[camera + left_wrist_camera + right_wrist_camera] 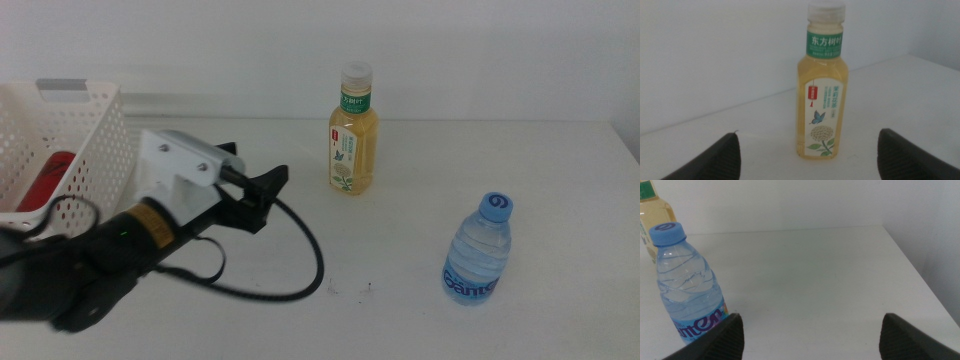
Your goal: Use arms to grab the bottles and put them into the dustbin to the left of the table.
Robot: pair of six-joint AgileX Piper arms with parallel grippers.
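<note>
The left hand (262,196) is hovering released over the tabletop (420,320), jaws spread wide, pointing at the upright tea bottle (354,130) at its two o'clock. The water bottle (480,250) is standing at four o'clock from the tea. The red can (48,178) is lying inside the dustbin (95,125). The right hand (810,345) is waiting released beside the water bottle.

Overhead view faces forward; both wrist views share the tea bottle (821,87).
</note>
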